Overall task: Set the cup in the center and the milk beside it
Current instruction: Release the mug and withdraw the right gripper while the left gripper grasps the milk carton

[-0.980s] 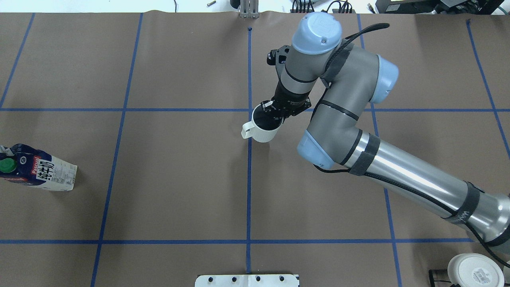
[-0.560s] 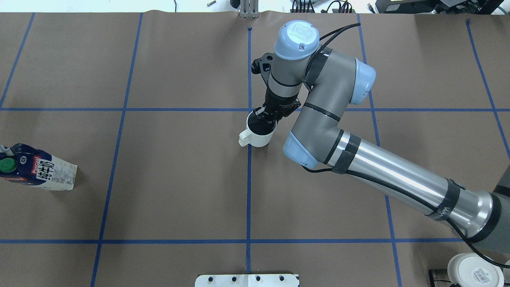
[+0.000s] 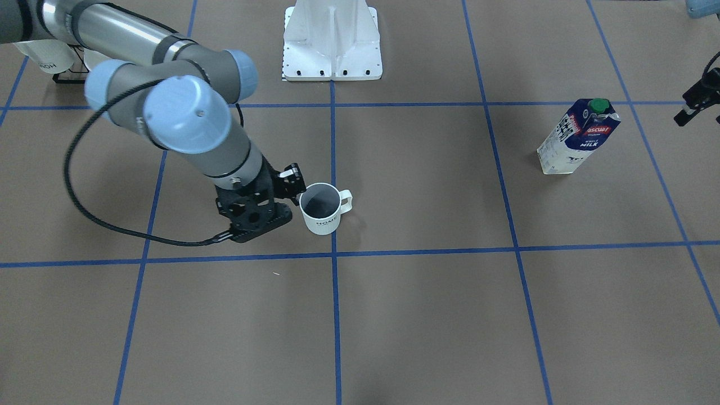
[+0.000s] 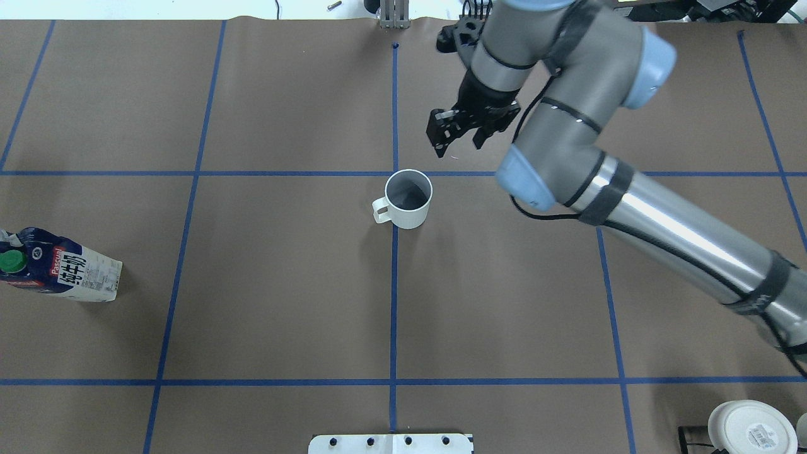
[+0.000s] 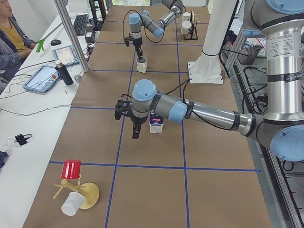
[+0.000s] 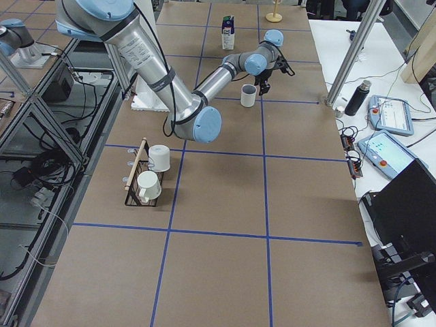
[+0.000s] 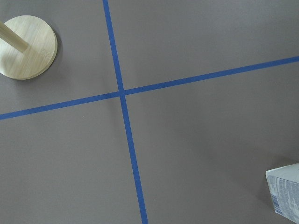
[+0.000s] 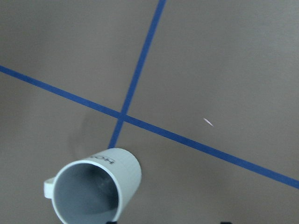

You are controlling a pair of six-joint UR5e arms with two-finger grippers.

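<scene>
The cup (image 4: 408, 200) stands upright on the middle blue line of the tabletop (image 4: 284, 284). The right gripper (image 4: 459, 140) hovers near it, fingers apart and empty. The milk (image 4: 60, 268) stands well apart, on the robot's left. The left gripper (image 5: 135, 134) is open and empty.

The cup (image 4: 408, 199) stands alone on the middle tape line of the worktop (image 4: 284, 284), with bare surface all round it and its handle pointing left. The right gripper (image 4: 459, 137), jaws spread, hangs just far and right of the cup, not touching it. The right arm (image 4: 662, 233) slants in from the near right corner and bars that side. From the left the way is open: a wide bare stretch runs to the milk (image 4: 60, 271) at the left edge, where the left gripper (image 5: 135, 132) hangs nearby. A mug rack (image 6: 139, 180) occupies the near right corner.
</scene>
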